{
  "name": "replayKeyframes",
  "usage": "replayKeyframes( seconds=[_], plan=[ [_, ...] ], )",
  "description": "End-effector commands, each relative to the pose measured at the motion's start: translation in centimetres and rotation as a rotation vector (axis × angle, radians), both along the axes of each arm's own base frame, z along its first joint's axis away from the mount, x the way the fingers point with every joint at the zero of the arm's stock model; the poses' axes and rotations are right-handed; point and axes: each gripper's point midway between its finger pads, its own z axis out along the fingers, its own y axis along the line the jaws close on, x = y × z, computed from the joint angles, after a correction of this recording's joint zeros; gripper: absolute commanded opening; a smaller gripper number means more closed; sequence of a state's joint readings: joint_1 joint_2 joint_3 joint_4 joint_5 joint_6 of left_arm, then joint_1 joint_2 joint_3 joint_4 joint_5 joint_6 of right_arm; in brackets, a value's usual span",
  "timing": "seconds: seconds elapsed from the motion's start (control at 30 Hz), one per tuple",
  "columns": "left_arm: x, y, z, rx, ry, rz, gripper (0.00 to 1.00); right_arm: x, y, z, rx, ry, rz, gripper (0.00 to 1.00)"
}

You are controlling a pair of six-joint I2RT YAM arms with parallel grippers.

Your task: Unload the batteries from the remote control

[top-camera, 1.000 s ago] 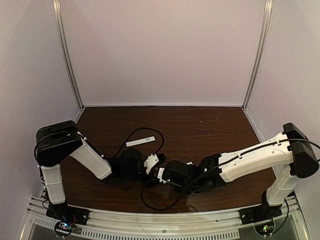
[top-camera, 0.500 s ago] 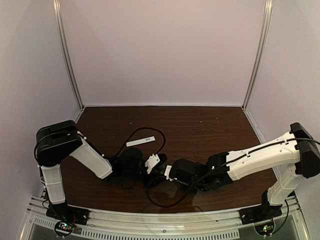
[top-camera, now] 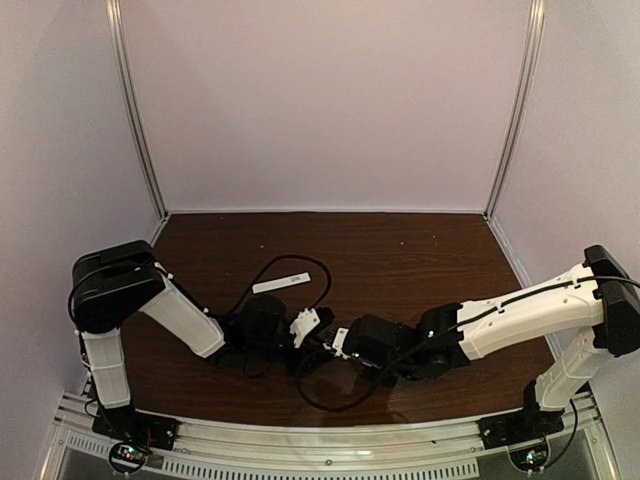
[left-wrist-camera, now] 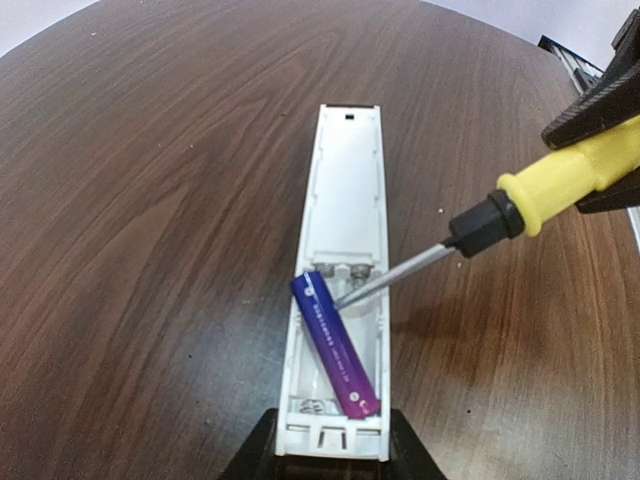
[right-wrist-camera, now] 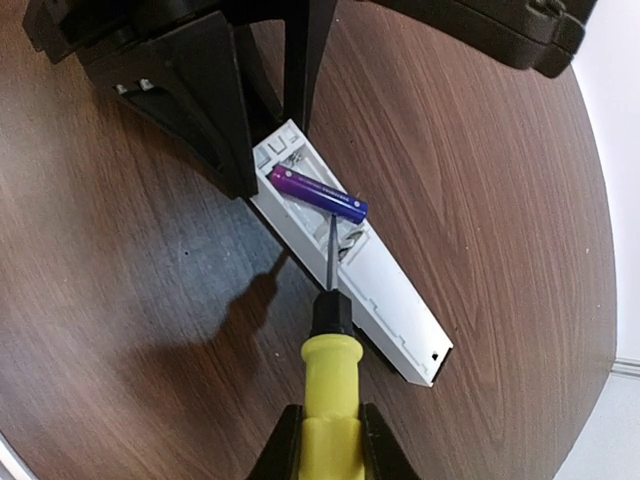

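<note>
From above, both arms reach low over the dark wooden table [top-camera: 420, 250] and meet near its front middle. The left gripper [top-camera: 301, 333] and the right gripper [top-camera: 336, 347] sit just beside each other, tips almost touching. What they hold is too small to make out from here. A flat white cover strip [top-camera: 281, 283] lies on the wood behind them, well apart from both.

The left wrist camera makes it plain. The left gripper [left-wrist-camera: 335, 455] is clamped on the near end of the remote control [left-wrist-camera: 345, 190], one black finger on each long side. The remote is held with its open back facing up. One purple-blue battery [left-wrist-camera: 338, 345] lies crooked in the compartment, its far end by the left wall and its near end by the right. The metal tip of a yellow-handled screwdriver [left-wrist-camera: 575, 170] comes in from the right and touches the battery's far end, close to the spring contacts.

From the right wrist camera, the right gripper [right-wrist-camera: 330, 445] is closed tight around the screwdriver's yellow handle. The shaft points away across the remote's edge and meets the underside of the battery. The battery sits askew over the compartment, just in front of the left gripper's black fingers [right-wrist-camera: 215, 110].
</note>
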State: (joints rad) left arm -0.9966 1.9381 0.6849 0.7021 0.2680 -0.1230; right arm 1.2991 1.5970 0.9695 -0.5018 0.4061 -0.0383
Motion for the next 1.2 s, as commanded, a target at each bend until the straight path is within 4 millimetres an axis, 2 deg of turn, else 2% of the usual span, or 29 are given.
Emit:
replayKeyframes(
  seconds=[0.0,0.23,0.83,0.97,1.17],
  plan=[
    [0.0,-0.9,1.6,-0.054,-0.018,-0.02,0.07,-0.2,1.1,0.0,0.044,0.039,0.008,0.0],
    [-0.1,-0.8,1.5,-0.053,-0.017,-0.021,0.07,-0.3,2.9,0.8,0.115,0.049,0.031,0.0],
    [-0.2,-0.6,1.3,-0.051,-0.017,-0.019,0.07,0.3,3.2,0.2,0.072,0.033,0.014,0.0],
    [-0.2,-0.6,1.4,-0.054,-0.016,-0.016,0.07,0.4,3.2,0.6,0.088,0.03,0.009,0.0],
    [-0.3,-0.6,2.6,-0.067,-0.021,-0.025,0.07,1.0,2.4,2.6,0.132,0.016,-0.02,0.0]
  ],
)
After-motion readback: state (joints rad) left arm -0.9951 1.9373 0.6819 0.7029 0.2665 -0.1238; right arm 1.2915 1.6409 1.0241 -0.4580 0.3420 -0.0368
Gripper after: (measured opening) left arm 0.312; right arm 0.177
